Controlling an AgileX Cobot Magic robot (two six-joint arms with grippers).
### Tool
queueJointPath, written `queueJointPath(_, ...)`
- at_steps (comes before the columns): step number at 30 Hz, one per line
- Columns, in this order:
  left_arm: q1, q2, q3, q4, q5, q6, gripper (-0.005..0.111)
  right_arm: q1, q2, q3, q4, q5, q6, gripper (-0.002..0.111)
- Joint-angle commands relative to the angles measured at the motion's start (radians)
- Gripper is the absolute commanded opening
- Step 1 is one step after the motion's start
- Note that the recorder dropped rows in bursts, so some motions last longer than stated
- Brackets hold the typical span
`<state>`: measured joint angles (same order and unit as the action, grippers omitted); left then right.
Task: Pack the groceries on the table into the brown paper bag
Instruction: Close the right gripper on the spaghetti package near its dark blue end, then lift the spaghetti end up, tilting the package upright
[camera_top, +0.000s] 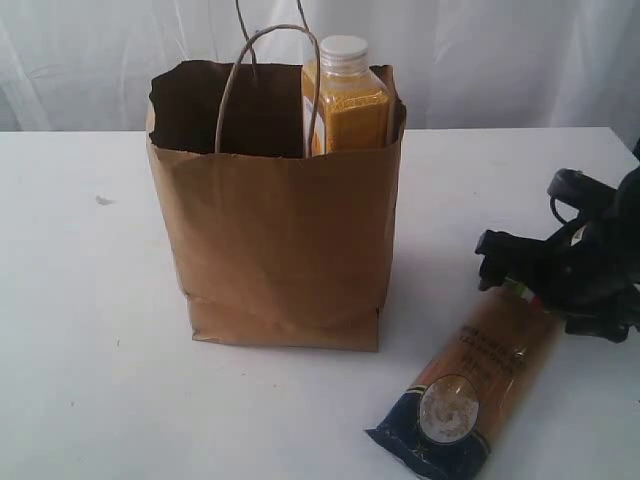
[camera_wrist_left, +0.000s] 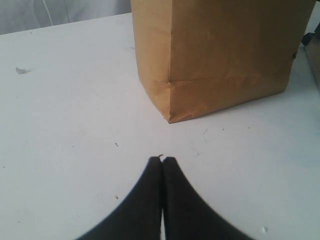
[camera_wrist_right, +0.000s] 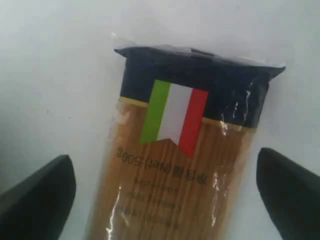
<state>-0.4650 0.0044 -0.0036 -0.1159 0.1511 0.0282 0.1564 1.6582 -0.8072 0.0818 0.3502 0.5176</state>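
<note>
**Packet could sag and snag the bag**

Exterior: the spaghetti packet is lying on the table beside the brown paper bag.
Left wrist: the left gripper is sitting closed, empty.
Right wrist: the right gripper is straddling the packet near its flag end, jaws wide. Gripped there, it might droop.

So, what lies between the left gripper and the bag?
Only bare table, seen in the left wrist view; the shut left gripper is apart from the bag.

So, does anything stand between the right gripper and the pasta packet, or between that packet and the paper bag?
Nothing visible. The right gripper hangs over the pasta packet, jaws open either side of it. Bare table lies between packet and brown paper bag; the orange juice bottle fills one side of its mouth only.
</note>
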Motion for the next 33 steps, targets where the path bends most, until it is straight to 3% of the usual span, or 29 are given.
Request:
queueJointPath(1, 0.003, -0.004, 0.004, -0.004, -0.002, 0.003, 0.000, -0.008, 0.045, -0.008, -0.016, -0.040, 0.006, 0.090)
queueJointPath(7, 0.003, -0.004, 0.004, -0.004, -0.002, 0.003, 0.000, -0.008, 0.102, -0.013, -0.056, -0.090, -0.052, 0.090)
queueJointPath(12, 0.003, -0.004, 0.004, -0.004, -0.002, 0.003, 0.000, -0.006, 0.158, -0.074, -0.180, 0.010, -0.099, 0.079)
queueJointPath(17, 0.003, -0.004, 0.004, -0.004, -0.002, 0.003, 0.000, 0.013, 0.200, -0.119, -0.188, 0.055, -0.184, 0.073)
queueJointPath(19, 0.003, -0.004, 0.004, -0.004, -0.002, 0.003, 0.000, 0.022, 0.203, -0.134, -0.188, 0.051, -0.205, 0.068)
queueJointPath(25, 0.003, -0.004, 0.004, -0.004, -0.002, 0.003, 0.000, 0.038, 0.205, -0.210, -0.192, 0.062, -0.547, 0.046)
queueJointPath(29, 0.003, -0.004, 0.004, -0.004, -0.002, 0.003, 0.000, 0.046, 0.205, -0.232, -0.196, 0.073, -0.728, 0.046)
queueJointPath(33, 0.003, -0.004, 0.004, -0.004, -0.002, 0.003, 0.000, 0.048, 0.205, -0.232, -0.196, 0.075, -0.804, 0.056)
